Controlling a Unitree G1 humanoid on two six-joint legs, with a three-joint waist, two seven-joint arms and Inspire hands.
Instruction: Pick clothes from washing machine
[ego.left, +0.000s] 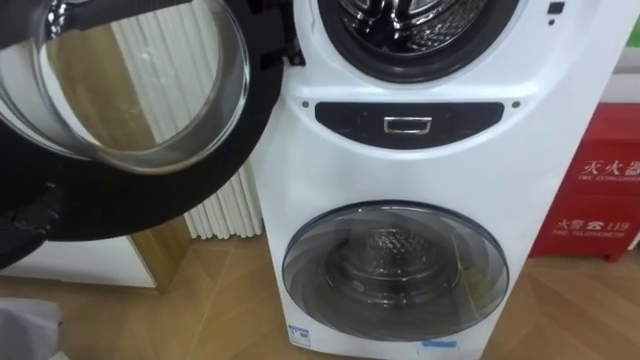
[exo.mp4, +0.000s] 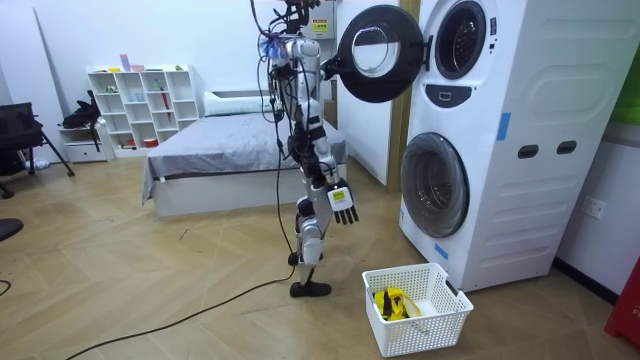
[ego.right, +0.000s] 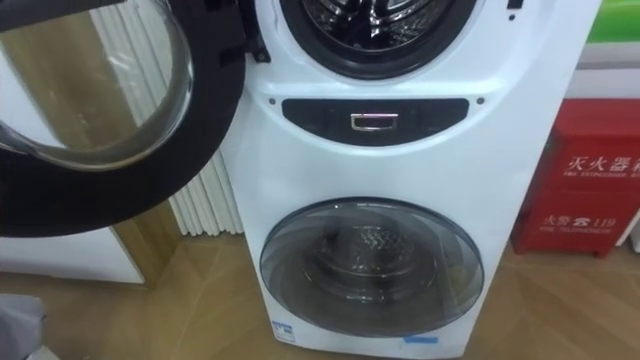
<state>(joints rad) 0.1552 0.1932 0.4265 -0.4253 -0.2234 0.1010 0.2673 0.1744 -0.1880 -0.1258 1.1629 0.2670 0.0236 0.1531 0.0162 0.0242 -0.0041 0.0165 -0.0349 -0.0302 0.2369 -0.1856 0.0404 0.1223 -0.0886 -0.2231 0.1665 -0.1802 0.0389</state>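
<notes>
I stand before a white stacked washing machine (ego.left: 430, 170). Its upper round door (ego.left: 130, 110) is swung open to my left, glass ringed in black. The upper drum (ego.left: 420, 20) shows bare metal at the top edge, and I can make out no clothes in it. The lower door (ego.left: 395, 270) is shut, with a drum behind its glass. My left hand (exo.mp4: 328, 66) is raised to the open door's edge, its fingers lost against the black rim. My right hand (exo.mp4: 342, 200) hangs open at my side, holding nothing.
A white laundry basket (exo.mp4: 440, 310) stands on the wooden floor in front of the machine, with something yellow (exo.mp4: 390, 300) in it. A red cabinet (ego.left: 600, 190) is right of the machine and a ribbed white panel (ego.left: 215, 200) to its left. A bed (exo.mp4: 230, 150) lies behind me.
</notes>
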